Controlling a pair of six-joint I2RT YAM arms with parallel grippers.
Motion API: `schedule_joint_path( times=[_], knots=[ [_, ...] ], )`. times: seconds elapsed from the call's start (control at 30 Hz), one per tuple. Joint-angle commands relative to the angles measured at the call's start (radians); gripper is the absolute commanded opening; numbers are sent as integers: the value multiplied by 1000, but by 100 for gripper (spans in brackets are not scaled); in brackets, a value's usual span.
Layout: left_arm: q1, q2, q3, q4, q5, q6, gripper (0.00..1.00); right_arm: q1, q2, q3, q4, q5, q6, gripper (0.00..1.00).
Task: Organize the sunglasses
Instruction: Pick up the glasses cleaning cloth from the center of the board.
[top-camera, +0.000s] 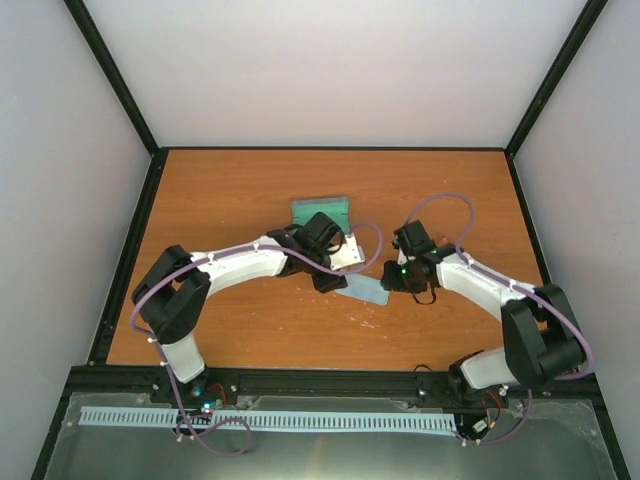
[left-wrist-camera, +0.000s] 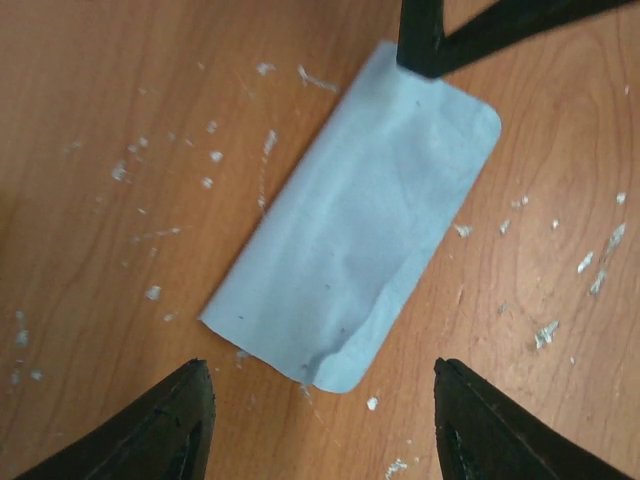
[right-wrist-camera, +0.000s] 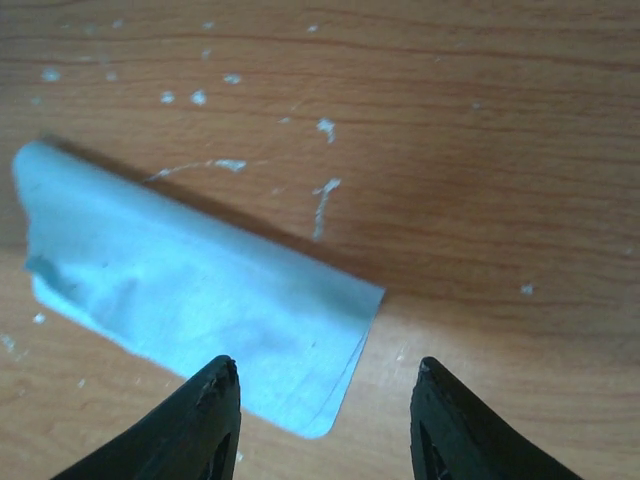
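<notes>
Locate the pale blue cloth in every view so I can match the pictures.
Top external: the cloth lies near the middle of the table, slightly toward the near edge.
Left wrist: mid-frame, lying diagonally, just beyond the open left gripper.
Right wrist: lower left, reaching between the open right gripper fingers.
Shared landmark: the orange, white-flecked wood underneath.

Left claw (top-camera: 334, 279) and right claw (top-camera: 389, 280) flank the pale blue cloth (top-camera: 366, 293)

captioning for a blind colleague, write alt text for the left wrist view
A pale blue cloth lies on the orange wood table, just beyond the open left gripper; part of the right arm overlaps its far corner.
</notes>
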Motion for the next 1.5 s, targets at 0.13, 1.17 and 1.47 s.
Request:
schedule_joint_path(
  times=[0.13, 1.17, 1.47],
  knots=[
    [109, 19, 59, 26, 68, -34, 58, 3, 163, 89, -51, 76, 40, 45],
    [124, 174, 152, 22, 137, 2, 61, 6, 261, 76, -12, 9, 25, 7],
    [126, 203, 142, 5, 169, 21, 54, 6, 252, 70, -10, 12, 30, 3]
  ],
)
